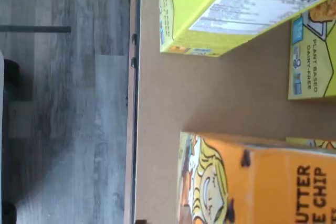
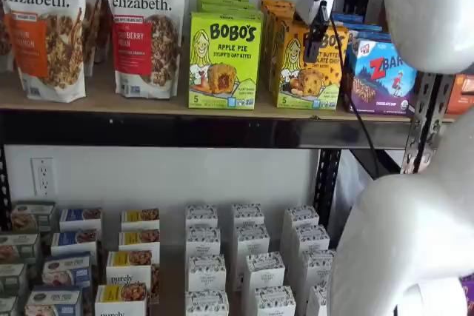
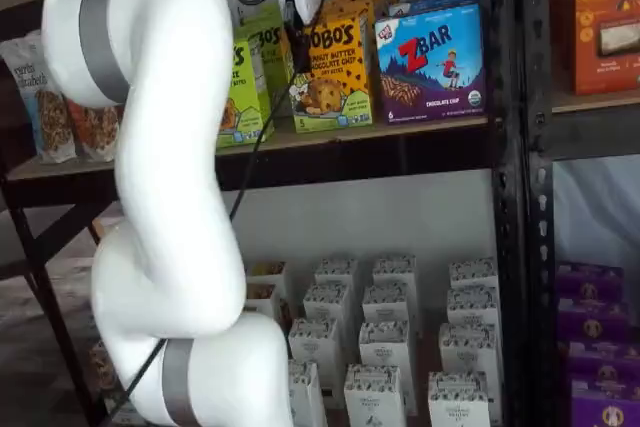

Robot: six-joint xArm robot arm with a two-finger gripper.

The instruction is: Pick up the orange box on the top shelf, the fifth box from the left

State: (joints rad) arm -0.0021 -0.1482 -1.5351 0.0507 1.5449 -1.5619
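Observation:
The orange box point(image 2: 300, 72) is a yellow-orange Bobo's carton with a cartoon girl. It stands upright on the top shelf point(image 2: 148, 103), between a lime-green box and a blue ZBar box, and shows in both shelf views point(image 3: 335, 72). My gripper point(image 2: 312, 53) hangs in front of the box's upper face. Its black fingers point(image 3: 297, 47) show as one dark bar with no gap to read. The wrist view shows the orange box point(image 1: 262, 182) close by on the light-wood board point(image 1: 173, 98), with nothing gripped.
A lime-green Bobo's Apple Pie box point(image 2: 224, 61) stands left of the orange box and a ZBar box point(image 2: 384, 75) stands right of it. Granola bags point(image 2: 144, 27) are further left. Small white boxes point(image 2: 248, 268) fill the lower level. A black upright point(image 3: 510, 147) borders the right side.

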